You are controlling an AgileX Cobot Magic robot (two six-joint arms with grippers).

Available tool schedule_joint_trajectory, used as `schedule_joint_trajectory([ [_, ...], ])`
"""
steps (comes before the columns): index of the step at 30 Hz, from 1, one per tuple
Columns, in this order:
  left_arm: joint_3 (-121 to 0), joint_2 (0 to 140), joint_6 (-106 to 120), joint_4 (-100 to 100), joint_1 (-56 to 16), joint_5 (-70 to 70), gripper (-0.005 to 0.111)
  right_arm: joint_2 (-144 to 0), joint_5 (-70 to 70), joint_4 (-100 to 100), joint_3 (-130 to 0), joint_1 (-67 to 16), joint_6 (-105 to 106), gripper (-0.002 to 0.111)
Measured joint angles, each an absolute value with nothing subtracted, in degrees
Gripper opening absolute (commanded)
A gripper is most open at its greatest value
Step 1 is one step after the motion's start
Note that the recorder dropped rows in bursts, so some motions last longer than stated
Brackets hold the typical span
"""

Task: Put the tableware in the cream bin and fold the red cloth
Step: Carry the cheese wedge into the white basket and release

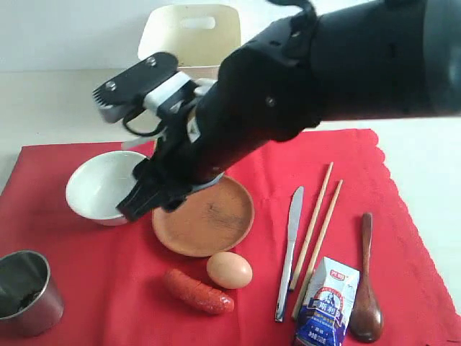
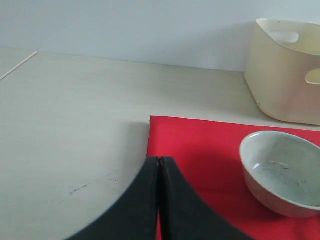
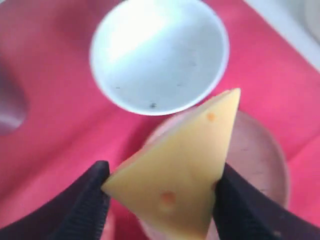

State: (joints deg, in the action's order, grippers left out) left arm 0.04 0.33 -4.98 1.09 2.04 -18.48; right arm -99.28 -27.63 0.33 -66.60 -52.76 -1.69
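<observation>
Exterior: your right arm reaches across the brown plate toward the pale bowl. Both sit on the red cloth, with the cream bin behind it. Left wrist: left gripper is pressed together and empty at the cloth's corner, near the bowl. Right wrist: right gripper pinches a cheese wedge above plate and bowl, so this looks like food-clearing before binning; next, park it off the tableware and release, then go for the plate.
</observation>
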Motion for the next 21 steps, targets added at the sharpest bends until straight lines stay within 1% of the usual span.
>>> schedule_joint_trajectory([
  [6, 0.0, 0.3, -5.0, 1.1, 2.0, -18.5, 0.001, -99.3, -25.8, -1.4, -66.6, -43.1, -1.7, 0.0],
  [13, 0.0, 0.3, -5.0, 1.1, 2.0, -18.5, 0.001, -100.0, -15.9, -1.4, -67.8, -29.4, -1.7, 0.0],
  [18, 0.0, 0.3, -5.0, 1.1, 2.0, -18.5, 0.001, -107.4, -12.1, -1.4, -76.2, -21.3, -1.7, 0.0],
  [21, 0.0, 0.3, -5.0, 1.1, 2.0, -18.5, 0.001, -113.9, -11.9, -1.4, -82.8, -19.1, -1.7, 0.0],
])
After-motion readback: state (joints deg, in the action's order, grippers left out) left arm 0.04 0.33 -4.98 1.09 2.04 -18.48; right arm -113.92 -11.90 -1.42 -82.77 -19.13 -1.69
